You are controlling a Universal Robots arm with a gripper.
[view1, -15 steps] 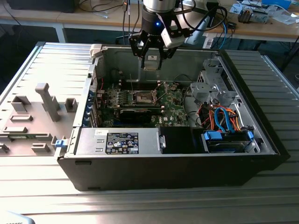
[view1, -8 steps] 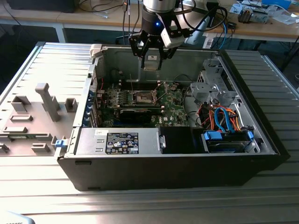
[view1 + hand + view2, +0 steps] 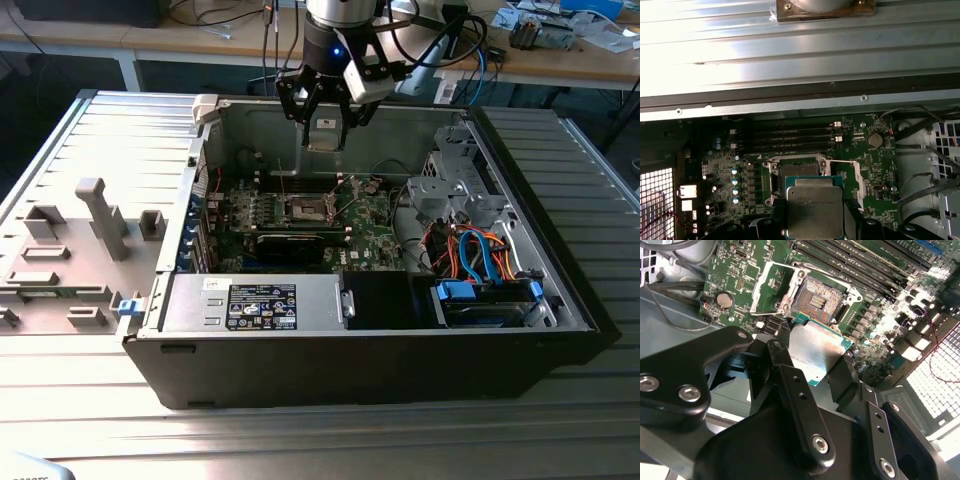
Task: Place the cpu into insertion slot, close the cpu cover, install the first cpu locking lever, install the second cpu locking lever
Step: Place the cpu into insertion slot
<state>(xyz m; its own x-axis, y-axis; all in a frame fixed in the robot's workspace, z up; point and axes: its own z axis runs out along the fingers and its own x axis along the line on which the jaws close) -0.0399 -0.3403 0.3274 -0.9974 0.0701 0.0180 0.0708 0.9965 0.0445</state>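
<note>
up over open pc case (image 3: pixel 400 360), gripper (image 3: pixel 325 138) jaws clamped on cpu (image 3: pixel 817 347) edges, chip flat; insertion slot (image 3: pixel 817 299) bare, well apart below, roughly under it.

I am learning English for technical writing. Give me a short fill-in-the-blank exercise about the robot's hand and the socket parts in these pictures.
1. The hand is shut on the ____.
2. The insertion slot is ____: no chip lies in it.
3. The cpu cover stands ____, folded back from the slot.

Missing words: cpu; empty; open.
</note>
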